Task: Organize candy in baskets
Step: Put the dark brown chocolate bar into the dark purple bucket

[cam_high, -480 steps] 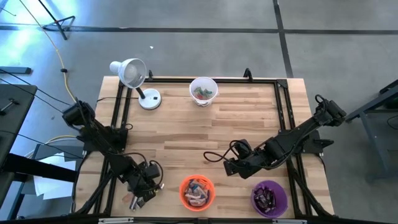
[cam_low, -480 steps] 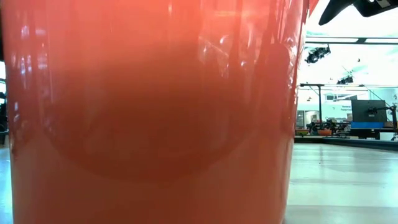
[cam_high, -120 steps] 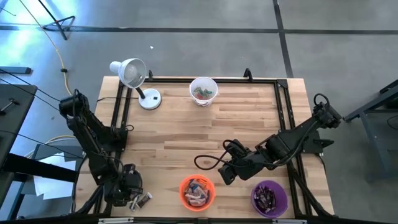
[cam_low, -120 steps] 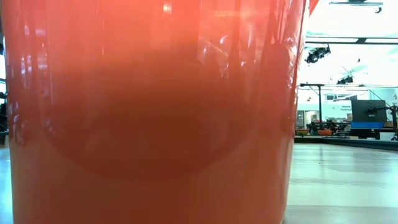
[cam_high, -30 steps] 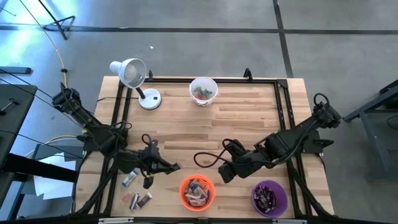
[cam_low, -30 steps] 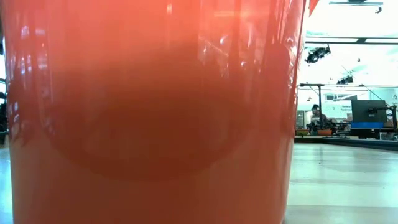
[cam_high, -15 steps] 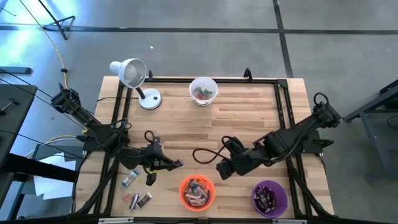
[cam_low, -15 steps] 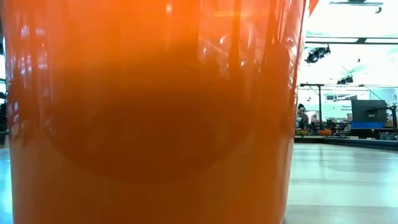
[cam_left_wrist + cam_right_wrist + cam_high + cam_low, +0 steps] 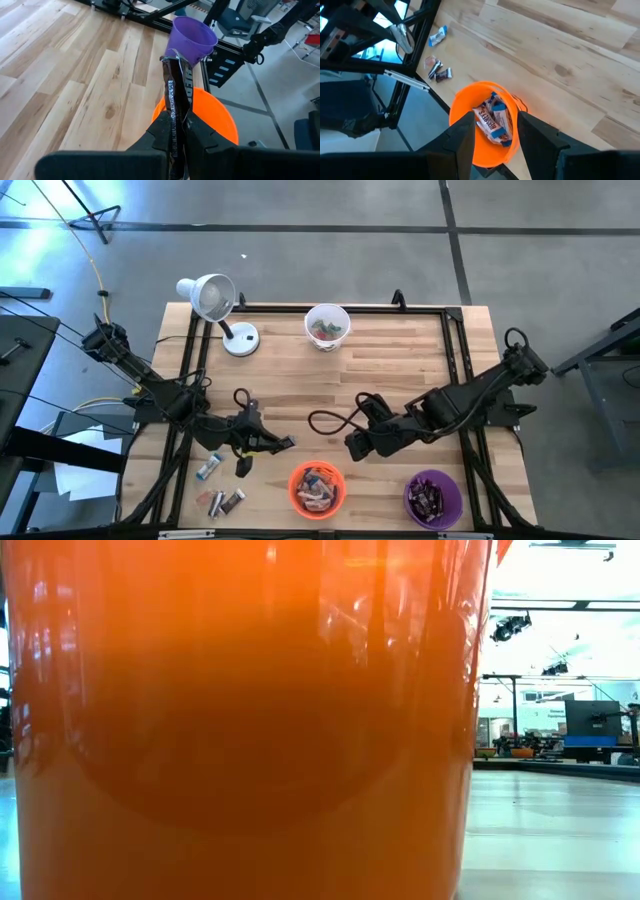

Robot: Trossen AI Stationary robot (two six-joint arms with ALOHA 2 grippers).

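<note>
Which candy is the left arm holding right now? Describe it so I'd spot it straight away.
Start at the orange basket at the table's near edge, then look just to its left, where the left gripper hangs above the wood. Pinched in its shut jaws is a dark brown candy bar. Unlike the loose candies lying on the table further left, it is off the table.

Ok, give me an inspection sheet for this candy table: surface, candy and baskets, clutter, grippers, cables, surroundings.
Surface: wooden table, black frame rails around it.
Job's things: orange basket and purple basket at the near edge, white basket at the far edge, all holding candy; loose candy pieces on the table near the left arm.
Clutter: white desk lamp at the far left corner.
Grippers: left gripper shut on a dark candy bar; right gripper part open above bare wood beyond the orange basket.
Cables: black cable loop by the right arm.
Surroundings: grey floor.
</note>
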